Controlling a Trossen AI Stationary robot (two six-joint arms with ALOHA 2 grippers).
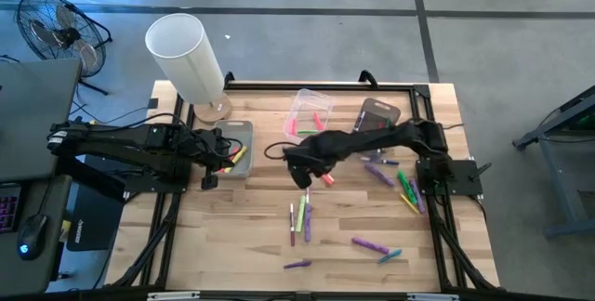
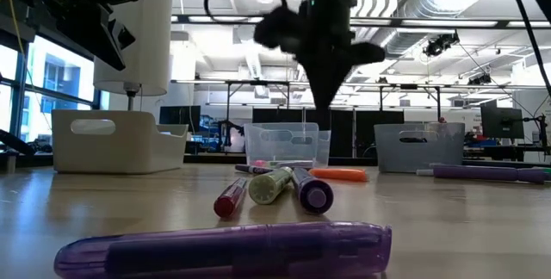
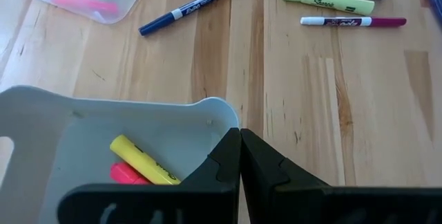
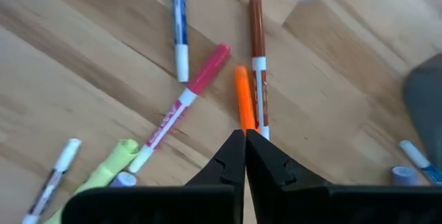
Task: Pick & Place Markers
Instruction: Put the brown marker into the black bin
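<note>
Many markers lie flat on the wooden table: a group (image 1: 302,217) near the middle, purple ones (image 1: 370,243) nearer the front, more (image 1: 402,188) at the right. My right gripper (image 4: 244,134) is shut and points down, clear above an orange marker (image 4: 242,99) and a brown one (image 4: 257,51); in the low view it (image 2: 331,98) hangs well over the tabletop. My left gripper (image 3: 239,133) is shut and holds nothing. It hovers over the rim of a grey bin (image 3: 41,124) that holds a yellow marker (image 3: 141,160) and a pink one (image 3: 124,174).
A clear bin (image 1: 310,111) with pink markers and a dark grey bin (image 1: 376,115) stand at the table's far side. A white lamp (image 1: 186,55) rises at the far left corner. Bare wood lies at the near left (image 1: 223,236).
</note>
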